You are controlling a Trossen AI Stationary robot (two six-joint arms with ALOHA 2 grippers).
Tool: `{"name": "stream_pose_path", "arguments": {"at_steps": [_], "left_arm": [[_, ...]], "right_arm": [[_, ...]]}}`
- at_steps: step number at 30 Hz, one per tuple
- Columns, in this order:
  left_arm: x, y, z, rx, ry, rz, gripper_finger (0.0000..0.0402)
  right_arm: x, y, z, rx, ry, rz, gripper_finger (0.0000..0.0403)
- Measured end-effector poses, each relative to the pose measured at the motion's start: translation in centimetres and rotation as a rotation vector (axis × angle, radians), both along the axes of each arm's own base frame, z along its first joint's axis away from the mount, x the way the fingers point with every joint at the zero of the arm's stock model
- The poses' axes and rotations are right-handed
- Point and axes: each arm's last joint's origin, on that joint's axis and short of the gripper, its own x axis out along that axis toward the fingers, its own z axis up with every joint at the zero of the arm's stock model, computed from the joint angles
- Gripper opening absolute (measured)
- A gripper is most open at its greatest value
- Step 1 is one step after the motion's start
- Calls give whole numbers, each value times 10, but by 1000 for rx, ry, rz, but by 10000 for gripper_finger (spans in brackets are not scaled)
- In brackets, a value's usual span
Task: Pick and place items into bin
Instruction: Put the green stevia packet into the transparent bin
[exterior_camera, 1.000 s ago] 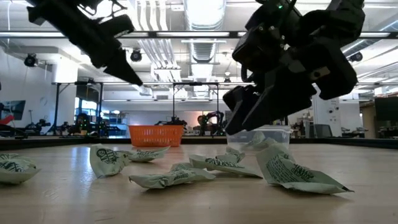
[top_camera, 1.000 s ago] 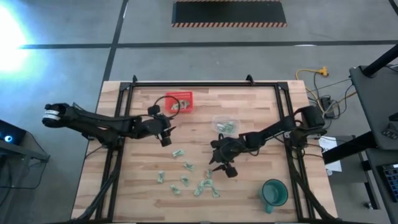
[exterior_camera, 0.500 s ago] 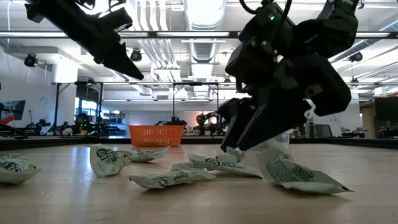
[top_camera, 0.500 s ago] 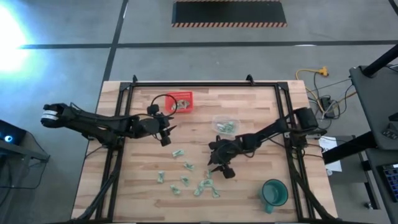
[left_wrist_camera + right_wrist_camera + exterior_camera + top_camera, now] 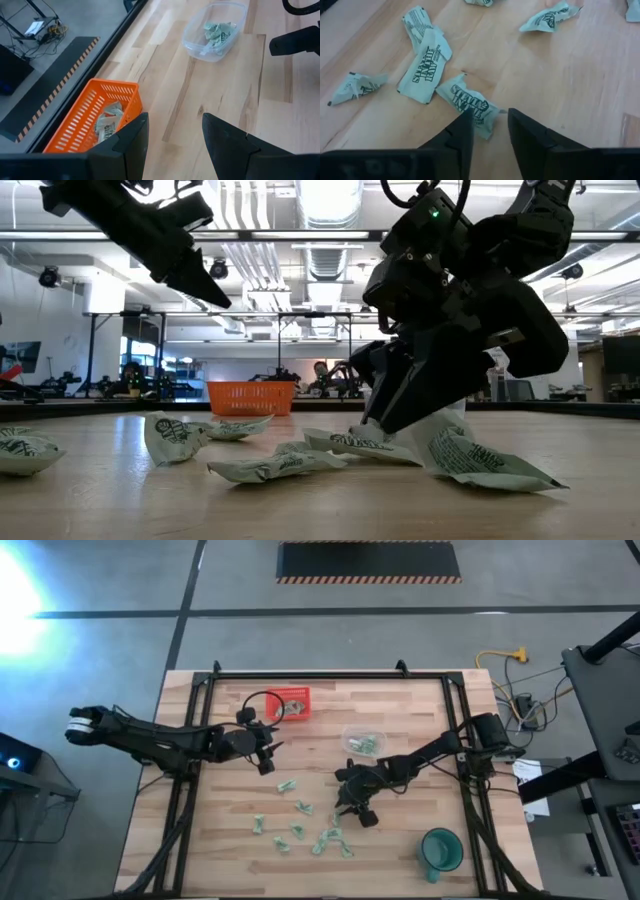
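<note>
Right end effector point(image 5: 489, 131) is low over the surface, fingers a narrow gap apart and empty, straddling the near corner of one packet point(image 5: 469, 105) in the loose scatter. Risk: a corner-only pinch could slip off or drag the touching neighbour point(image 5: 426, 68) along. Left end effector point(image 5: 172, 137) hangs open and empty beside the bin point(image 5: 85, 120), a few packets inside.
</note>
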Motion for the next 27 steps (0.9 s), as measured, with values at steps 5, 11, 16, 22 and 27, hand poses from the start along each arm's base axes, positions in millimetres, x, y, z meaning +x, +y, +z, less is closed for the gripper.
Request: {"name": "stream_pose_path", "arguments": {"at_steps": [5,11,16,22,27], "left_arm": [[0,0,-1,0,3,0,169],[0,0,-1,0,3,0,169],[0,0,-1,0,3,0,169],[0,0,-1,1,4,0,169],[0,0,-1,1,5,0,169]], "right_arm": [[0,0,-1,-19,-3,18,56],[0,0,0,-59,-26,43,12],[0,-1,0,-79,-32,22,9],[3,-1,5,-97,-50,11,8],[4,-1,17,-103,-87,19,8]]}}
